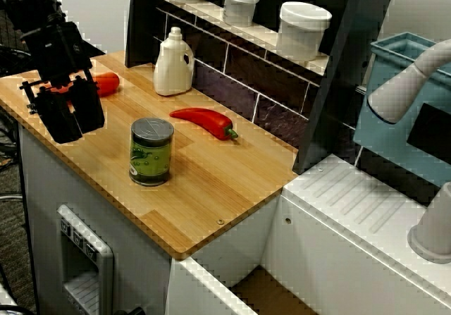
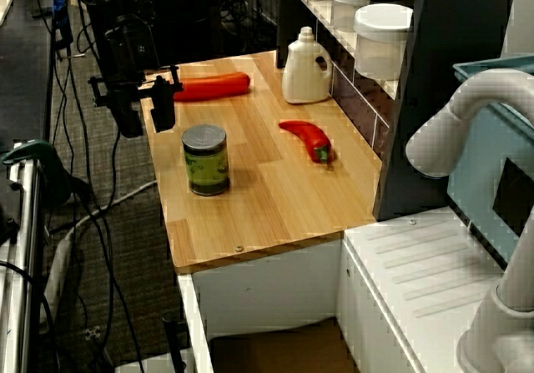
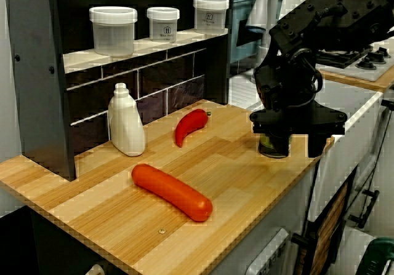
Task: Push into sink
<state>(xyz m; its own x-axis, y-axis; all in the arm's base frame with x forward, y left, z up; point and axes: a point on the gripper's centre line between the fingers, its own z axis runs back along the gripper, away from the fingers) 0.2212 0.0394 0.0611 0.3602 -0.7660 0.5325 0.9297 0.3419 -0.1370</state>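
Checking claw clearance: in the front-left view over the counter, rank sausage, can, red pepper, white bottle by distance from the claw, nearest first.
From the claw:
1. Sausage, just beside it, toward the shelf.
2. Can, toward the counter's front edge.
3. White bottle and red pepper, farther along by the back wall: too close to call.

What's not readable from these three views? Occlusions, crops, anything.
- Can: the view from the far end, mostly behind the gripper.
- Sink: both near views, cropped by the bottom edge; only a floor sliver shows.
- Sausage: left near view, partly behind the gripper.
- Can label: too small.

Black hand [image 1: 67, 114] low, fingers pointing down
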